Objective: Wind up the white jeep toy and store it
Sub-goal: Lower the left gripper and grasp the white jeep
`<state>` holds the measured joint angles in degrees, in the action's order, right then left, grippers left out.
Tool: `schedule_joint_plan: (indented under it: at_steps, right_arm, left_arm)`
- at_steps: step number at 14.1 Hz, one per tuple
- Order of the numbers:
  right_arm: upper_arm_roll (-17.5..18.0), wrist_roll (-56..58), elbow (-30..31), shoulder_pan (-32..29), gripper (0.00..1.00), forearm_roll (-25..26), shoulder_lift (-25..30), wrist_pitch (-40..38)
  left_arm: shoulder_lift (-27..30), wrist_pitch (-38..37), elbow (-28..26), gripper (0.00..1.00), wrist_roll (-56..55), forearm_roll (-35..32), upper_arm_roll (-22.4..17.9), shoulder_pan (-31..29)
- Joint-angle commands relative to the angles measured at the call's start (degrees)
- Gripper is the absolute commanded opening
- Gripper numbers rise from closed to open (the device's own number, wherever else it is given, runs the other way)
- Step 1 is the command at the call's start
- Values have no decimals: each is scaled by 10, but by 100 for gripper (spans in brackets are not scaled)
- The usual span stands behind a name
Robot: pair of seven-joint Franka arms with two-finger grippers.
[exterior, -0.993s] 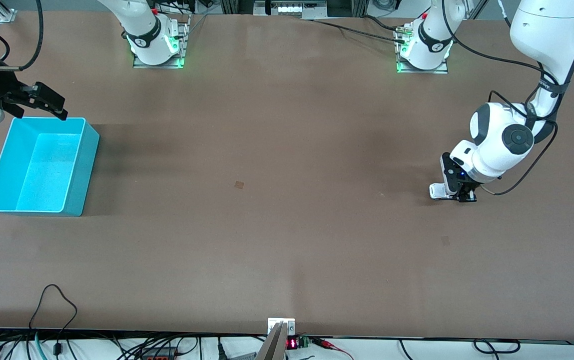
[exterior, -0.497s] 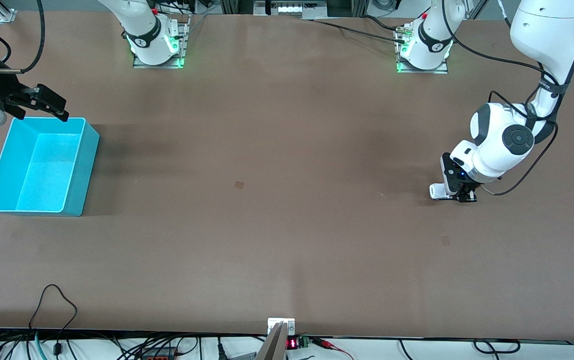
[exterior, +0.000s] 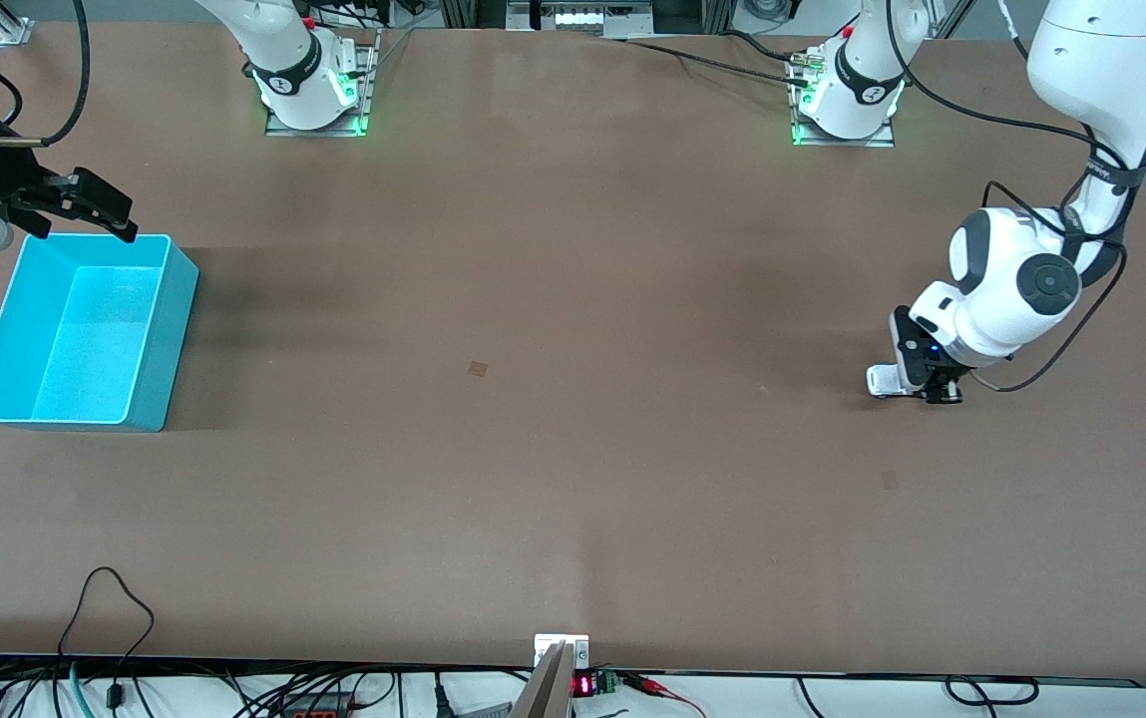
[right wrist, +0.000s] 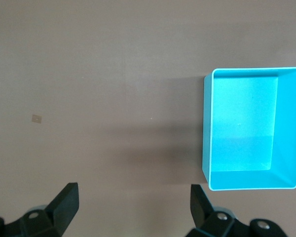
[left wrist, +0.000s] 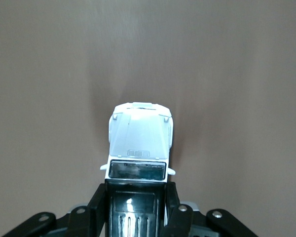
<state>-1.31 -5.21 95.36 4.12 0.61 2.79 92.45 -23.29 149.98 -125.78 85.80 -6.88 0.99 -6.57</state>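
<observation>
The white jeep toy [left wrist: 139, 143] sits on the brown table [exterior: 573, 449] toward the left arm's end, its wheels hidden from above and its bonnet and windscreen showing clearly in the left wrist view. The left gripper [left wrist: 136, 210] is down at the table and clamps the toy across the black roof section, one dark finger [left wrist: 99, 207] against each flank — the bonnet sticks out free ahead of the fingers. In the front view only a sliver of white [exterior: 882, 381] shows beside the left gripper [exterior: 917, 384], which the bent white wrist largely covers.

Around the toy the tabletop lies bare on every side; a wide stretch of open surface runs from it toward the right arm's end, marked only by a small tan patch [exterior: 477, 368] near the middle. The table's near edge, with its cables, is well apart from the toy.

The cyan bin [exterior: 149, 339] stands at the right arm's end, upright, nothing visible inside it. The right gripper [exterior: 94, 207] hangs in the air high above the bin's rim on the side toward the robots' bases, its two fingers [right wrist: 66, 202] spread wide with nothing between them — the arm waits there.
</observation>
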Motion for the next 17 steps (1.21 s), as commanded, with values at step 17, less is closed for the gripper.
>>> schedule_joint_plan:
  at_steps: [17]
  right_arm:
    - [1,7,-8,1,100,2,-2,-3]
  left_arm:
    - [-67,-19,37,27,186,-13,-2,-164]
